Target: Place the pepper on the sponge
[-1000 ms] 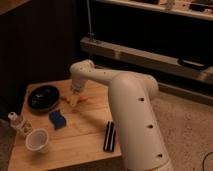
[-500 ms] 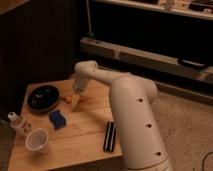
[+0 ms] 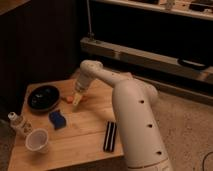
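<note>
The orange pepper (image 3: 67, 100) lies on the wooden table (image 3: 90, 125), just right of the round black dish (image 3: 43, 97). My gripper (image 3: 77, 101) points down right over the pepper's middle, so orange shows on either side of it. The blue sponge (image 3: 57, 120) lies flat on the table, a short way down and to the left of the gripper, with nothing on it.
A white cup (image 3: 37, 141) and a small bottle (image 3: 18, 125) stand near the table's front left corner. A long black ridged bar (image 3: 110, 136) lies at the front right, beside my white arm (image 3: 132, 115). Dark shelving stands behind the table.
The gripper has come down slightly over the pepper. The pepper, sponge and other things have not moved.
</note>
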You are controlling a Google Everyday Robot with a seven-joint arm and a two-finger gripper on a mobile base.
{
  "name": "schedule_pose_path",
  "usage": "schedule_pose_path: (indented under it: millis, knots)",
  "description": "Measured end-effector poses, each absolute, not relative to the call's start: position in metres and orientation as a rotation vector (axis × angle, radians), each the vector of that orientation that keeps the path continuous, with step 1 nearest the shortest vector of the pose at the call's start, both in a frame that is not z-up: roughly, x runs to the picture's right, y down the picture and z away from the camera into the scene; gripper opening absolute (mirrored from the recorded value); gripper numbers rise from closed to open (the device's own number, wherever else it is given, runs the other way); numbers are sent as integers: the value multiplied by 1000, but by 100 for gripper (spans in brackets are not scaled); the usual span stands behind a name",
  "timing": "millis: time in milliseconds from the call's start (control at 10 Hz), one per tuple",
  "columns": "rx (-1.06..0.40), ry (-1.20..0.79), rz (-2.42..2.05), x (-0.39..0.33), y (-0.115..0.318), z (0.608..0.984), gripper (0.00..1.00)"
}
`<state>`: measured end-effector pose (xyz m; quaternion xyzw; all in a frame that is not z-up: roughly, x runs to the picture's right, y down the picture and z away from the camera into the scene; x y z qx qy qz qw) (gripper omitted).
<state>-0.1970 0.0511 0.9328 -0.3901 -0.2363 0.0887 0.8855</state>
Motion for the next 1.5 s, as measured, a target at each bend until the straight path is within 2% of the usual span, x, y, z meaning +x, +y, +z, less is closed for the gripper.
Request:
schedule_pose_path:
  millis: [100, 500, 600, 1200, 1400, 1500]
  knots:
    - [-811, -490, 171, -202, 54, 932, 79]
    - [-811, -473, 153, -211, 63, 932, 44]
    - [-811, -470, 149, -213, 64, 933, 39]
    - [-811, -448, 134, -214, 69, 937, 38]
    - [-793, -461, 117, -212, 69, 923, 38]
    - [-771, -478, 97, -205, 63, 900, 38]
